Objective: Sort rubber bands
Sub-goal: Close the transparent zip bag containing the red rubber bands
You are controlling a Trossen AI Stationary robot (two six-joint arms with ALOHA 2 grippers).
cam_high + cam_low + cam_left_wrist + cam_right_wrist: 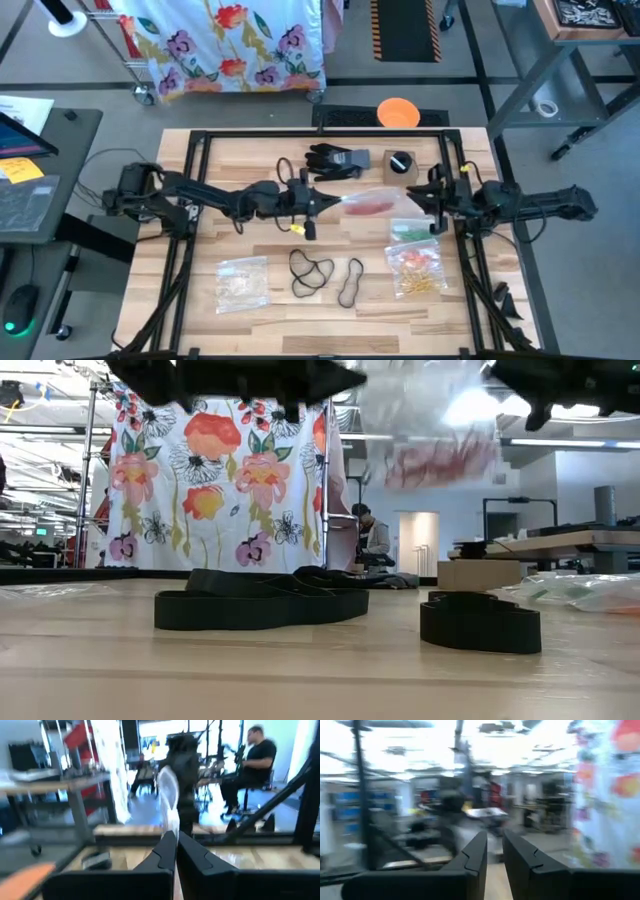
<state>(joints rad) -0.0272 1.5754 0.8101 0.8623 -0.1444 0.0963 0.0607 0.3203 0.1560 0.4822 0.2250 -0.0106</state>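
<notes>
At the lower centre of the high view lie two black rubber bands (311, 271) and (351, 282), flat on the wooden table (270, 318) and just apart from each other; in the low view they fill the foreground as dark loops, one wide at (262, 606) and one smaller at (480, 622); to their left in the high view lies a clear bag of pale bands (243, 281), and to their right a clear bag of orange and yellow bands (419, 268), with a bag of green bands (410, 232) just above it.

Across the middle of the high view the left gripper (318, 205) reaches in from the left, its fingers pressed together on the edge of a clear bag of red bands (372, 205); the left wrist view shows the fingers (162, 855) closed with the thin plastic standing up between them; the low view shows this bag (440, 455) hanging above the table.

The right gripper (433, 205) sits at the bag's other end, near the right rail; the right wrist view shows a narrow gap between its fingers (477, 852), and I cannot tell whether anything lies in it.

Farther up the high view lie a black glove (334, 160) and a small box (399, 163), side by side, with an orange disc (397, 112) beyond the table edge.
</notes>
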